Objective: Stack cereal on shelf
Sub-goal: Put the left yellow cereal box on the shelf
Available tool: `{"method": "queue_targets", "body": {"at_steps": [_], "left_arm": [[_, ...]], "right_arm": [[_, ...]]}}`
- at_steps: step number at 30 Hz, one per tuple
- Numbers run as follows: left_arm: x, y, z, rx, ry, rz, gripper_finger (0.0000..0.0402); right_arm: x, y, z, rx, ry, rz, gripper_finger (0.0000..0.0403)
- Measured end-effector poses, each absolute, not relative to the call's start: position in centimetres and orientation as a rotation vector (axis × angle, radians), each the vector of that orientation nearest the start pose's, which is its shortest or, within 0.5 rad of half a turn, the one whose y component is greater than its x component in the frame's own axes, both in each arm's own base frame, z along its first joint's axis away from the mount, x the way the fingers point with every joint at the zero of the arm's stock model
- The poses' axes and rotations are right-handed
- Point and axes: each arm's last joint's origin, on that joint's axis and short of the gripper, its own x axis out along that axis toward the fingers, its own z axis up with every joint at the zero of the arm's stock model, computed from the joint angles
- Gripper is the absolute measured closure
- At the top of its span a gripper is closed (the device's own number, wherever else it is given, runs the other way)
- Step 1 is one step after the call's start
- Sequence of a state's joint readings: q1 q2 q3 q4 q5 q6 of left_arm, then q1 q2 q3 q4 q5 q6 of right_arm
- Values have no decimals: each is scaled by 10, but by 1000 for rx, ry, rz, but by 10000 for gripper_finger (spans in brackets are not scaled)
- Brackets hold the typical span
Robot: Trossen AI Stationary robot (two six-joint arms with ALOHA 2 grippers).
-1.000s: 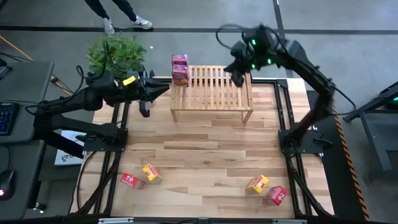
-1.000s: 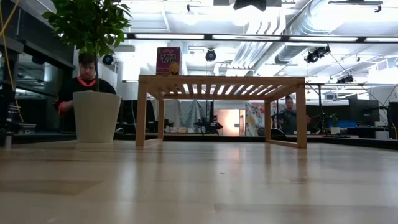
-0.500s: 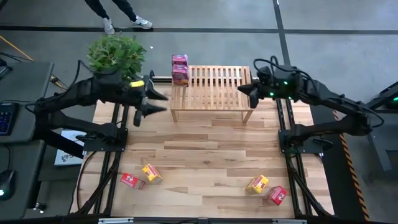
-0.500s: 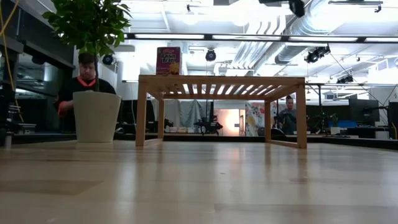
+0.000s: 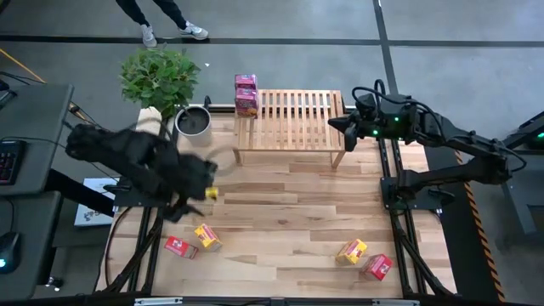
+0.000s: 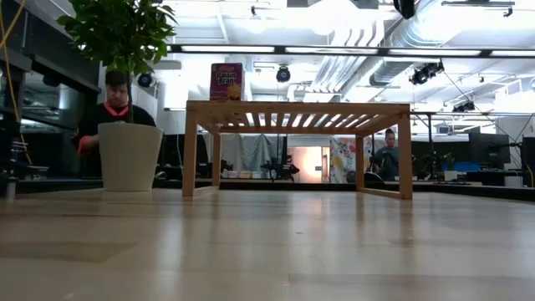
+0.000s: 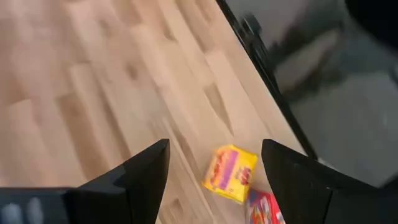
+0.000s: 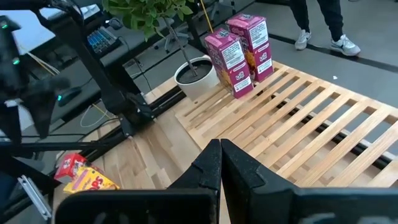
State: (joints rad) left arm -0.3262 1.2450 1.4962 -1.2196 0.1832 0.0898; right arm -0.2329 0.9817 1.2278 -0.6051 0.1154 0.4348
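Two pink cereal boxes (image 5: 246, 93) stand upright on the far left corner of the shelf (image 5: 293, 127); the low view shows one of them (image 6: 226, 81). A red box (image 5: 178, 246) and a yellow box (image 5: 206, 236) lie on the table near left. Another yellow box (image 5: 351, 251) and red box (image 5: 376, 266) lie near right. My left gripper (image 7: 214, 146) hangs open above the table (image 5: 280, 212), with the near-left yellow box (image 7: 230, 173) ahead of its fingers. My right gripper (image 5: 333, 123) is shut by the shelf's right end, touching nothing.
A potted plant (image 5: 161, 81) stands at the table's far left corner, beside the shelf. A person (image 6: 109, 117) sits beyond the table, behind the white pot (image 6: 129, 155). Bare wood lies between the shelf and the boxes near the front edge.
My left gripper has swung from beside the shelf's left end toward the table's near edge, toward the near-left boxes, and has opened. My right gripper has moved level from over the shelf's far right to its right end, staying shut.
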Motion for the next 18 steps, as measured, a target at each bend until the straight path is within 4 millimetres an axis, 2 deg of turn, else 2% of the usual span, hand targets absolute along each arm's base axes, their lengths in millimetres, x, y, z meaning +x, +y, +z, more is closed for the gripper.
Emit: {"method": "queue_targets", "body": {"at_steps": [10, 12, 18], "left_arm": [[208, -142, 329, 314, 1114, -661, 155], [210, -150, 318, 358, 1118, -637, 155], [207, -158, 283, 442, 1227, -603, 156]], "right_arm": [[179, -47, 403, 373, 335, -424, 403], [179, -47, 402, 373, 344, -431, 403], [178, -47, 401, 371, 356, -433, 403]]}}
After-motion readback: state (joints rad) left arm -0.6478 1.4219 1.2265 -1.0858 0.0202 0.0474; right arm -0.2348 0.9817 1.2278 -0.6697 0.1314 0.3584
